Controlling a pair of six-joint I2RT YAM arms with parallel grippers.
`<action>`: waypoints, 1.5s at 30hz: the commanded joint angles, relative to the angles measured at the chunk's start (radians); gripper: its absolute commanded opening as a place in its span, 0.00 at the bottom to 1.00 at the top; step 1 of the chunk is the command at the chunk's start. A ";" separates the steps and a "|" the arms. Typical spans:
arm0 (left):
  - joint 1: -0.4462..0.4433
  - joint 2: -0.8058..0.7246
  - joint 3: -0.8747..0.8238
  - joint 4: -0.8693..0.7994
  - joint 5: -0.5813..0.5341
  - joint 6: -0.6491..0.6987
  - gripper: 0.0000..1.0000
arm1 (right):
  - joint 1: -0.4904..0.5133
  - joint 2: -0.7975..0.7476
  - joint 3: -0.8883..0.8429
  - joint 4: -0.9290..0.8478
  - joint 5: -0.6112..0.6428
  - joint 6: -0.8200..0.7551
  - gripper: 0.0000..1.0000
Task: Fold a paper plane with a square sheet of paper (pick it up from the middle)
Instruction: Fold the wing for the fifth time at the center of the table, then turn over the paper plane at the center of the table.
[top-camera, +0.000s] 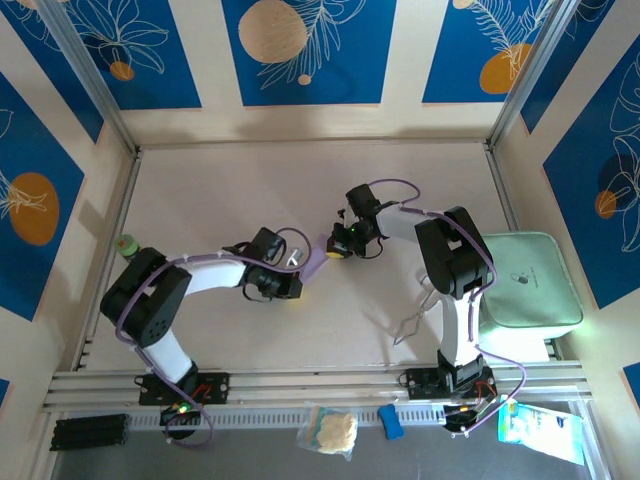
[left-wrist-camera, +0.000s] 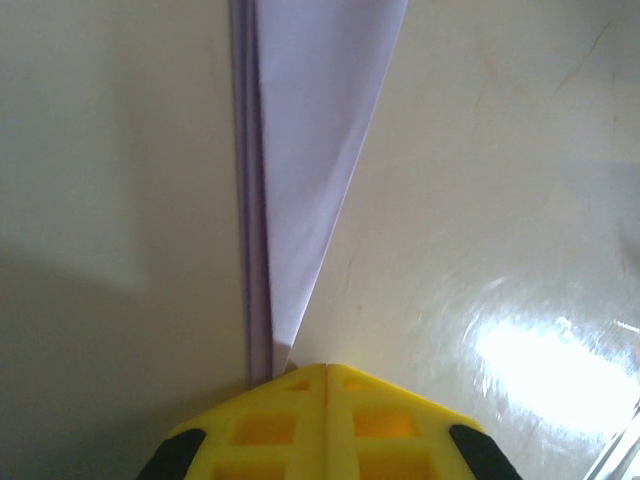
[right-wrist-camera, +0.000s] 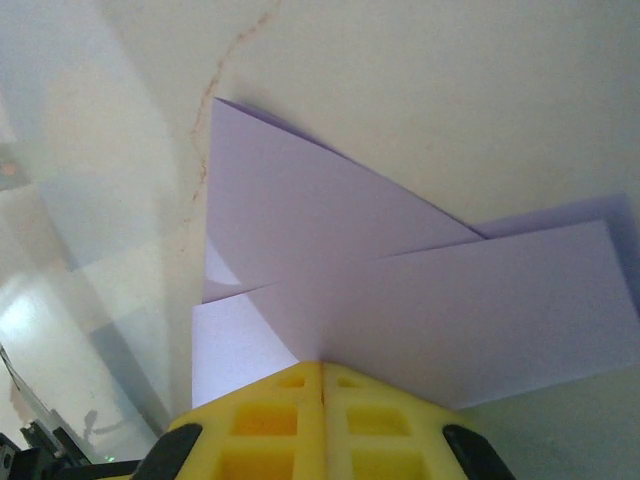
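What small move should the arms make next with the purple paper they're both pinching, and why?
Probably ease the right gripper open and back it off while the left gripper lets go too. Both are shut on the paper plane, which already looks folded: narrow and pointed at the left gripper, layers fanned at the right. It seems ready to set down on the table.

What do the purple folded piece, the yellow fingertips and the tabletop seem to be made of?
Paper plane: thin matte lavender paper, by its sharp creases and stacked layers. Right end effector fingertips: yellow moulded plastic or rubber, gridded with recesses; which is unclear. Table: smooth cream surface, perhaps laminate, glossy by its glare.
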 joint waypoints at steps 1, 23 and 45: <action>0.006 -0.073 -0.010 -0.097 -0.012 0.017 0.04 | -0.007 0.015 -0.001 -0.083 0.070 -0.060 0.06; 0.223 -0.577 -0.144 -0.139 -0.496 -0.084 0.99 | 0.227 -0.125 0.275 -0.524 0.606 0.198 0.60; 0.273 -0.587 -0.216 -0.088 -0.433 -0.070 0.99 | 0.350 0.263 0.689 -0.869 0.807 0.487 0.52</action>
